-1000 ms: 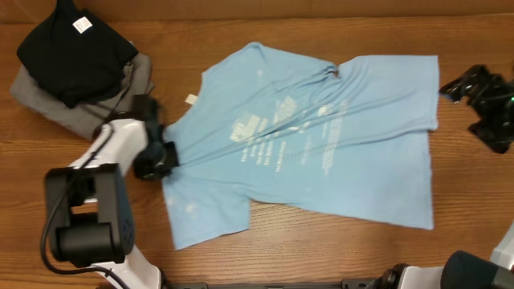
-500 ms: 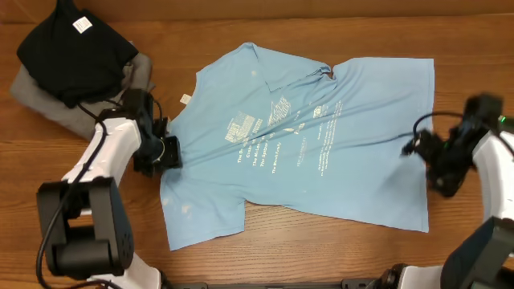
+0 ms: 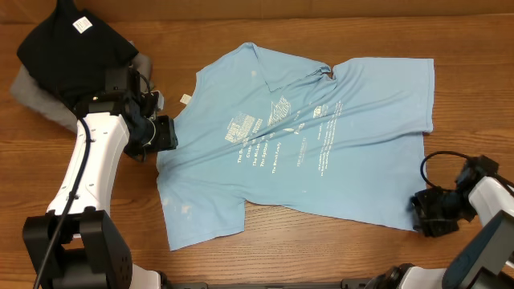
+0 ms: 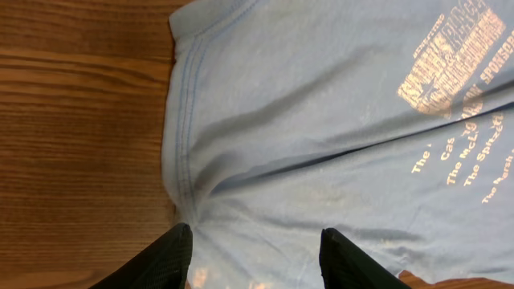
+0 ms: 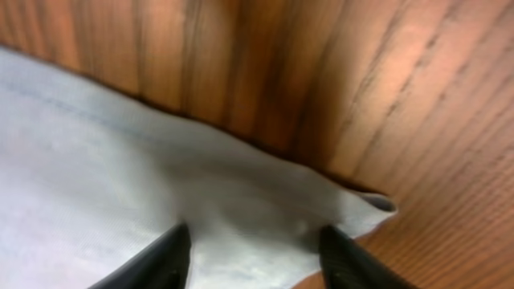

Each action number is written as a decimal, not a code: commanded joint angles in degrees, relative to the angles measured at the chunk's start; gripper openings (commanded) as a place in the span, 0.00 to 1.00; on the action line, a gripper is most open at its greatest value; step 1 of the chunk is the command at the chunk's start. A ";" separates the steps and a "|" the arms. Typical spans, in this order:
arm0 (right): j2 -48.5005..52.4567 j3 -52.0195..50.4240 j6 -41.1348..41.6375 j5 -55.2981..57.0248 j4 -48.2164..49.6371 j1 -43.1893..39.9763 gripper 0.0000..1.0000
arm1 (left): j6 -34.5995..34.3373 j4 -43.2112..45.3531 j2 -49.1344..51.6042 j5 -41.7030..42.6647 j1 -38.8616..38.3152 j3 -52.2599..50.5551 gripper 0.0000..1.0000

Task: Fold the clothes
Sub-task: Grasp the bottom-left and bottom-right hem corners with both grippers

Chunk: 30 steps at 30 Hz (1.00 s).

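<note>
The clothes, a sky-blue T-shirt (image 3: pixel 321 136), lie spread flat, print up, in the middle of the wooden table. My left gripper (image 3: pixel 161 135) stands open at the shirt's left edge. In the left wrist view the left gripper (image 4: pixel 255 257) has its jaws apart over the T-shirt (image 4: pixel 321 120), one finger (image 4: pixel 173 257) right at the stitched hem. My right gripper (image 3: pixel 426 213) is at the shirt's lower right corner. In the right wrist view the right gripper (image 5: pixel 253 257) straddles that corner of the T-shirt (image 5: pixel 120 177), jaws apart with cloth between them.
A black folded garment (image 3: pixel 76 52) with a white tag lies on a grey folded garment (image 3: pixel 24 84) at the back left, just behind my left arm. Bare wood (image 3: pixel 321 249) shows along the front edge.
My left gripper has opened, let go of the shirt's left edge and shifted slightly back. My right arm has swung from the far right edge down to the shirt's lower right corner. The shirt lies much as before.
</note>
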 commanded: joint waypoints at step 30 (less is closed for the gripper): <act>-0.59 16.28 -9.75 -7.08 -10.08 -14.78 0.75 | 2.75 -10.84 -0.70 2.58 -3.19 -0.76 0.54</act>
